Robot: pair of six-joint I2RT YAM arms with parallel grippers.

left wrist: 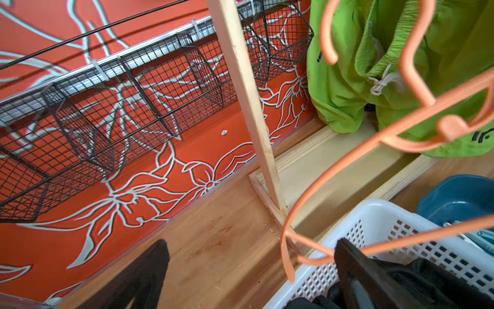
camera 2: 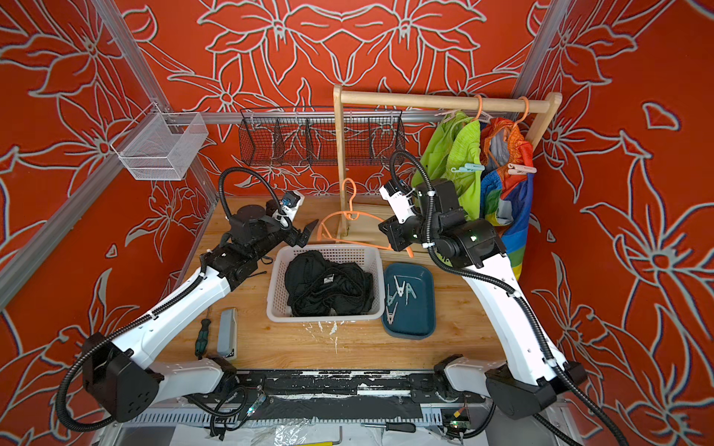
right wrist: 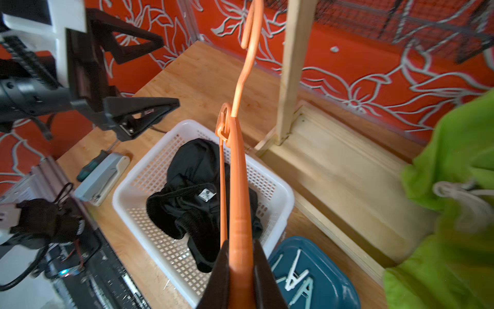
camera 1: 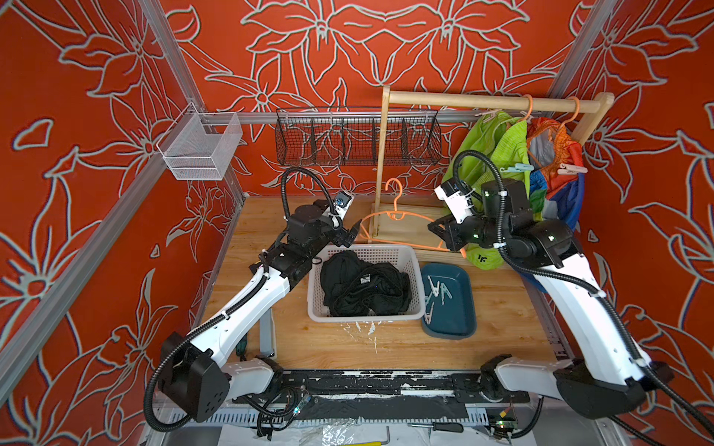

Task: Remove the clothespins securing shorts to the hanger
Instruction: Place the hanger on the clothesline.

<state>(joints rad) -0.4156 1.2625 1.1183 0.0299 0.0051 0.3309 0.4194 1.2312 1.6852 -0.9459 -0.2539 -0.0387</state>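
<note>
Right gripper (right wrist: 241, 244) pinches orange hanger (right wrist: 238, 171) — hanger's near end cut off.

shorts (camera 1: 365, 284) in basket (camera 1: 367, 317) | clothespins (camera 1: 438, 290) in tray (camera 1: 452, 324) — right of basket | rack (camera 1: 463, 101) behind both

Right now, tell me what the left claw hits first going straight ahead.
Probably the near end of the orange hanger, just ahead of the open left claw; behind it stands the wooden rack post. Depth is unclear.
</note>
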